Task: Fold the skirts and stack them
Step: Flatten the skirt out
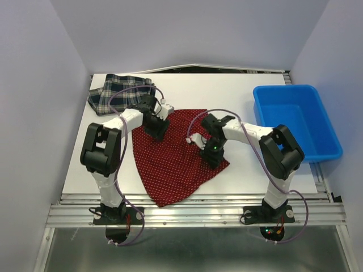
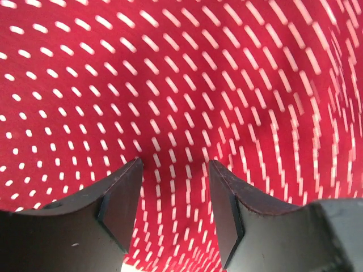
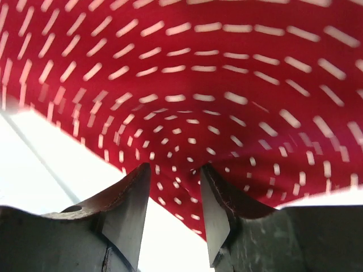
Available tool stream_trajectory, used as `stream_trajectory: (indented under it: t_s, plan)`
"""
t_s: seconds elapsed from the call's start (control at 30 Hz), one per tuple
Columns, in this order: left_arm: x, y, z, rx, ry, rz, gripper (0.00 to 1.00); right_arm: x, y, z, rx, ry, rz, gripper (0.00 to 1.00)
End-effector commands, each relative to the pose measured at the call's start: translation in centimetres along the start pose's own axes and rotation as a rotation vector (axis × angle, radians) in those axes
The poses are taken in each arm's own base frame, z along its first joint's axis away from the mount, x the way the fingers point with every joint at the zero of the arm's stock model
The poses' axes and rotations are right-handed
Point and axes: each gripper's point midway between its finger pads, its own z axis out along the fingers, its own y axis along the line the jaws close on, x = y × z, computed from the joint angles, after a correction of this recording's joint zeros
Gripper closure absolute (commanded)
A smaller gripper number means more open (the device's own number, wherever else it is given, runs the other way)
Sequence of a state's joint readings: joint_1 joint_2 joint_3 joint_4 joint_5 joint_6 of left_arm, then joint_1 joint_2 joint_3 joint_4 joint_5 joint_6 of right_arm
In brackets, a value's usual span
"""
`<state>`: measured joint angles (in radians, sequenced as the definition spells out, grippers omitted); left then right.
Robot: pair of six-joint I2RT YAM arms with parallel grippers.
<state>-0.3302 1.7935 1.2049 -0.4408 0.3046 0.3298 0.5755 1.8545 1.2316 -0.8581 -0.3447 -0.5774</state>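
Step in hand: first fold of the red skirt (image 1: 170,164). It lies skewed and rumpled on the table (image 1: 255,175), just left of the blue bin (image 1: 283,88). The plaid skirt (image 1: 116,90) lies bunched well left of the bin, at the far corner, not yet handled.

My left gripper (image 1: 157,127) is over the skirt, in from its top edge and the corner farther from the bin. Jaws part open; in the wrist view the cloth puckers in toward my fingertips (image 2: 122,198), but it isn't pinched yet.

My right gripper (image 1: 213,152) is on the edge nearest the bin. Jaws part open too, with the red cloth arching beyond my fingertips (image 3: 127,198) and white table showing under it. Not holding yet, I'd say.

To do it well:
- Lift both ends together and level, or the fold runs crooked.
- Carry the held edge over in one arc away from the bin toward the opposite hem, high enough that the rest doesn't drag.
- Thin, limp cloth: a shallow pinch may slip, so keep it slow.
- Let go only once the edges line up.

Risk: a single layer caught on one side, leaving the fold lopsided.
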Motion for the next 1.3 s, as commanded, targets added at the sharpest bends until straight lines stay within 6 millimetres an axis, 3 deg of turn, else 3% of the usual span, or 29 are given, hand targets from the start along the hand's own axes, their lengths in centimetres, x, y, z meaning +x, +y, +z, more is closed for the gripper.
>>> stream_trajectory:
  t_s: [0.0, 0.13, 0.2, 0.27, 0.37, 0.4, 0.43, 0.47, 0.57, 0.6, 0.63, 0.67, 0.77, 0.83, 0.9, 0.97, 1.07, 1.27]
  plan:
    - [-2.2, 1.2, 1.4, 0.002, -0.011, 0.02, 0.4, 3.5, 10.4, 0.9, -0.321, 0.172, -0.108, 0.54]
    - [-0.7, -0.2, 3.5, 0.077, 0.067, 0.05, 0.43, 3.8, 13.6, -0.6, -0.425, 0.198, -0.142, 0.54]
    - [1.0, -1.7, 4.0, 0.141, 0.109, 0.057, 0.45, 3.0, 13.6, -1.3, -0.407, 0.17, -0.147, 0.54]
    - [3.0, -3.3, 4.1, 0.208, 0.151, 0.054, 0.48, 0.6, 12.4, -2.6, -0.317, 0.079, -0.172, 0.54]
    - [3.8, -4.0, 3.1, 0.242, 0.157, 0.074, 0.5, -3.6, 8.2, -6.1, -0.188, -0.102, -0.136, 0.54]
    - [3.2, -3.8, 2.7, 0.232, 0.136, 0.089, 0.49, -4.6, 6.7, -7.1, -0.157, -0.146, -0.111, 0.54]
    - [1.9, -3.6, 1.4, 0.213, 0.093, 0.107, 0.48, -5.5, 5.1, -8.2, -0.123, -0.189, -0.09, 0.54]
    - [0.7, -3.3, 0.6, 0.198, 0.058, 0.122, 0.44, -6.6, 2.1, -10.1, -0.062, -0.258, -0.038, 0.53]
    - [-4.5, -1.4, -2.9, 0.139, -0.064, 0.207, 0.39, -8.6, -3.4, -12.3, 0.074, -0.367, 0.005, 0.51]
    - [-7.1, -0.4, -4.5, 0.106, -0.119, 0.265, 0.38, -9.3, -6.3, -13.1, 0.159, -0.391, 0.027, 0.51]
    - [-8.1, 0.3, -5.0, 0.085, -0.132, 0.294, 0.37, -9.5, -7.8, -13.2, 0.203, -0.395, 0.035, 0.51]
    - [-10.2, 1.2, -6.3, 0.039, -0.165, 0.334, 0.35, -9.7, -9.1, -13.3, 0.229, -0.395, 0.032, 0.51]
    - [-13.0, 4.0, -6.8, -0.037, -0.183, 0.405, 0.34, -10.8, -13.1, -12.8, 0.294, -0.396, 0.07, 0.51]
    - [-13.4, 5.5, -5.3, -0.038, -0.158, 0.423, 0.34, -11.0, -15.9, -12.2, 0.334, -0.394, 0.096, 0.51]
    - [-14.7, 7.1, -5.5, -0.067, -0.169, 0.435, 0.34, -11.0, -17.4, -11.5, 0.347, -0.385, 0.102, 0.51]
    - [-14.7, 9.2, -3.7, -0.087, -0.138, 0.452, 0.35, -10.8, -19.0, -10.3, 0.347, -0.365, 0.118, 0.51]
    - [-15.1, 11.1, -3.1, -0.109, -0.137, 0.466, 0.36, -10.3, -20.0, -8.5, 0.327, -0.344, 0.135, 0.49]
    - [-13.0, 13.1, -0.9, -0.092, -0.069, 0.512, 0.37, -9.4, -20.0, -5.5, 0.267, -0.308, 0.137, 0.48]
